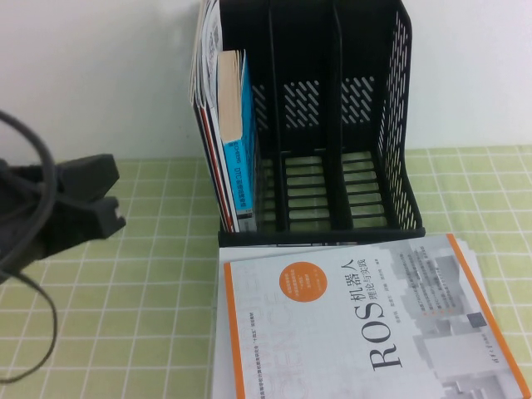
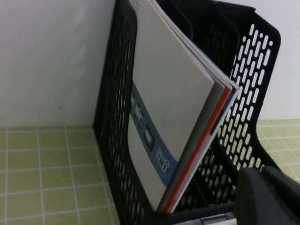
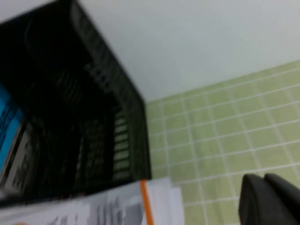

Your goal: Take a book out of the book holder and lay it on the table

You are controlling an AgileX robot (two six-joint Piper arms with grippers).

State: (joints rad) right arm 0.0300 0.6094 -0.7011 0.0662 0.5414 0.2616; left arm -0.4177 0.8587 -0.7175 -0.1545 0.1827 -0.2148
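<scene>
The task is looking barely begun: the thin white book (image 2: 173, 117) is leaning upright in the left compartment of the black book holder (image 1: 399, 125), against that compartment's outer wall. Its front cover is facing away, so taking it for the wanted book is a judgement only. A thick blue book (image 1: 233, 100) is standing just beside it in the same compartment, while the holder's other two compartments are showing only bare slots. A white, orange-edged ROS book (image 1: 357, 324) is lying flat on the checked desk (image 1: 150, 332), touching the holder's front edge, so it is not counting toward the job. The left gripper (image 1: 119, 195) is hovering over the desk well to the left of the holder, its fingers closed and gripping nothing. The right gripper (image 3: 269, 199) is hanging near the holder's right front corner; it is closed. Reaching in, pulling the book out and laying it down all seem to be remaining.
</scene>
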